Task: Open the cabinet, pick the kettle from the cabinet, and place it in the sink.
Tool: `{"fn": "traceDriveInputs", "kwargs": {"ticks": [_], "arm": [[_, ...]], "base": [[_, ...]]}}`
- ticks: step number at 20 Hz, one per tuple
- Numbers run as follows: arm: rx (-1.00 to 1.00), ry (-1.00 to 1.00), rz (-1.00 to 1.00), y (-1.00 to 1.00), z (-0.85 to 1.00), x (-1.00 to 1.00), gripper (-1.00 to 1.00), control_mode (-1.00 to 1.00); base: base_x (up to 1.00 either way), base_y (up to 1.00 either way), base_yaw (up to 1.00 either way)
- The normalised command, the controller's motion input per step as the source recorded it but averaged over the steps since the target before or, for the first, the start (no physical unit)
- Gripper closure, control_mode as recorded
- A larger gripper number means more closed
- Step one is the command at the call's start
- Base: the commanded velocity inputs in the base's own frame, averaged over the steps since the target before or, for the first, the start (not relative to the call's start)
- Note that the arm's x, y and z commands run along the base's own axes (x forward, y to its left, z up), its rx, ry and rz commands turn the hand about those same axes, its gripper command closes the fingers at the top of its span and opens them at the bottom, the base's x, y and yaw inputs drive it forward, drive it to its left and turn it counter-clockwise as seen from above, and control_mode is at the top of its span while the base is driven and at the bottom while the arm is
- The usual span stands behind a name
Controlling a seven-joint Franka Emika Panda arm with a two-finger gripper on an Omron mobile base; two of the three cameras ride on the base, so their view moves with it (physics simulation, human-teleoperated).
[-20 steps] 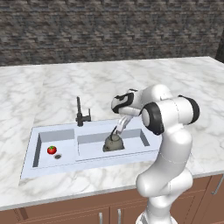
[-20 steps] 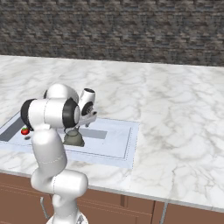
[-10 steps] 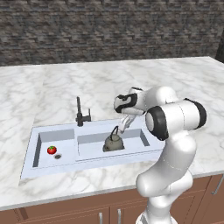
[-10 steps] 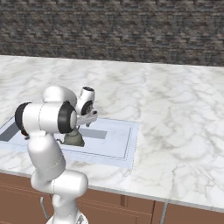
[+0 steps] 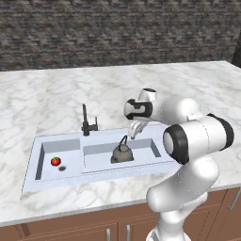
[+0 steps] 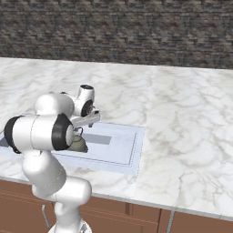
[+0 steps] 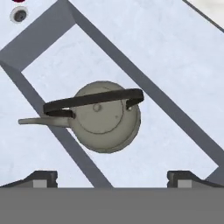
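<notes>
— Is it done? The kettle point(image 5: 122, 153) sits upright on the floor of the wider basin of the sink point(image 5: 33, 165), and the gripper point(image 5: 134, 131) hangs just above it with its jaws spread wide, holding nothing.

— Looks released to me too. From the hand's own camera both fingertips point(image 7: 40, 177) stand well apart, either side of the kettle below, and the dark loop handle point(image 7: 94, 99) arches free ahead of them.

— So what could go wrong from here?

— I'd say the lift-out. If the hand rises at a slant, a fingertip could catch that loop and tip the kettle, or drag it against the basin wall. The faucet point(image 5: 87, 123) is near too, though off to one side.

— And what can't you make out?

— From the right side the arm's own elbow covers the left edge of the kettle point(image 6: 78, 144); most of it shows. The spout point(image 7: 37, 121) lies over the basin's edge line, so I can't tell whether it touches the wall. There's a small red thing point(image 5: 55, 161) in the smaller basin, maybe a tomato.
</notes>
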Motion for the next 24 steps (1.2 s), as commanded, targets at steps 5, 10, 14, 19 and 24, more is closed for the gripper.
{"fn": "traceDriveInputs", "kwargs": {"ticks": [5,10,14,19,24], "arm": [[-0.01,-0.13,-0.08,-0.02,0.33,-0.29,-1.00,-1.00],[-0.01,-0.12,-0.13,-0.04,0.34,-0.33,-1.00,-1.00],[-0.04,-0.01,-0.13,-0.05,0.37,-0.31,-1.00,-1.00],[-0.06,0.01,-0.09,-0.08,0.40,-0.27,-1.00,-1.00],[-0.03,0.02,-0.03,-0.08,0.38,-0.30,-1.00,-1.00]], "base": [[0.00,0.00,0.00],[0.00,0.00,0.00],[0.00,0.00,0.00],[0.00,0.00,0.00],[0.00,0.00,0.00]]}}
